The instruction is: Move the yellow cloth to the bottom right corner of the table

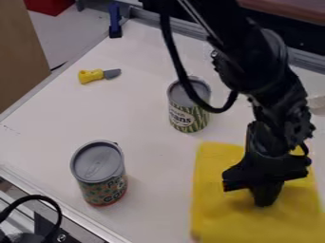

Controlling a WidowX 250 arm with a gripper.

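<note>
The black gripper (263, 197) hangs down over the yellow cloth (219, 218), its lower end at the cloth's middle. Whether it holds any fabric cannot be made out. The cloth lies spread on the white table (155, 190) at the lower right of the view, running to the bottom edge. The arm hides part of the cloth's upper right.
A green-labelled can (188, 116) stands just above the cloth's upper left corner. Another can (100, 173) with a grey lid is at the lower left. A toy knife (95, 75) with a yellow handle lies at the upper left, near a blue clamp (115, 21) on the table's edge.
</note>
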